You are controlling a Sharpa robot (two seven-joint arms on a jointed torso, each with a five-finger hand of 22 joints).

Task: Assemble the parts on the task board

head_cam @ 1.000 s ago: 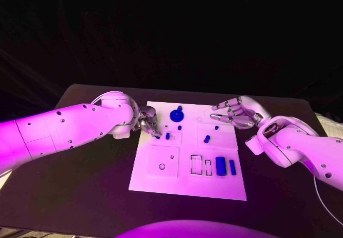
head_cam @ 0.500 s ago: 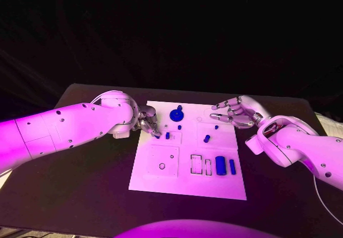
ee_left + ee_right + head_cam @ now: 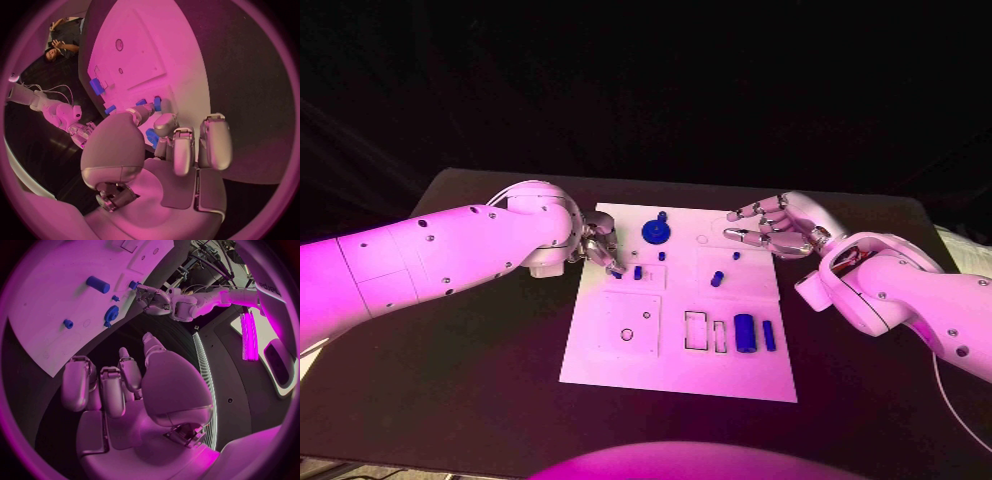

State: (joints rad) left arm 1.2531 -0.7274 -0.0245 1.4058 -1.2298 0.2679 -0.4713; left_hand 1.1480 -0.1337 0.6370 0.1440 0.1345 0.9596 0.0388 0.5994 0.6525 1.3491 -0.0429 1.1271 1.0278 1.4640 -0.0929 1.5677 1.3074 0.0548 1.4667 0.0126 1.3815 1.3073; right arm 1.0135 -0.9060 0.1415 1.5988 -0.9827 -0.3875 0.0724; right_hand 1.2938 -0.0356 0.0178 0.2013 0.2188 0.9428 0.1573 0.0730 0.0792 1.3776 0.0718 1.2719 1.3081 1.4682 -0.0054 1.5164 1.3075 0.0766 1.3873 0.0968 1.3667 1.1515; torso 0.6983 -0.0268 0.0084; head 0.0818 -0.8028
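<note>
Task board [image 3: 678, 375]: white plate, centre of the black counter [image 3: 473, 380]. Blue parts: round piece [image 3: 656, 234] near the far edge; small pegs [image 3: 717, 280] mid-board; two bars [image 3: 746, 333] standing near the right edge. Left robot hand [image 3: 602, 250]: fingertips at the board's left side, touching a small blue part [image 3: 152, 137]; grasp cannot be confirmed. Right robot hand [image 3: 769, 230]: fingers apart, holding nothing, over the far right corner.

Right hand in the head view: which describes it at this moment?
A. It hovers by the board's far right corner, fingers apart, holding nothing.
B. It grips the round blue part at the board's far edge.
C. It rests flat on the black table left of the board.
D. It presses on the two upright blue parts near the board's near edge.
A: the right hand sits beside the far right corner of the task board, fingers spread and nothing between them.
</note>
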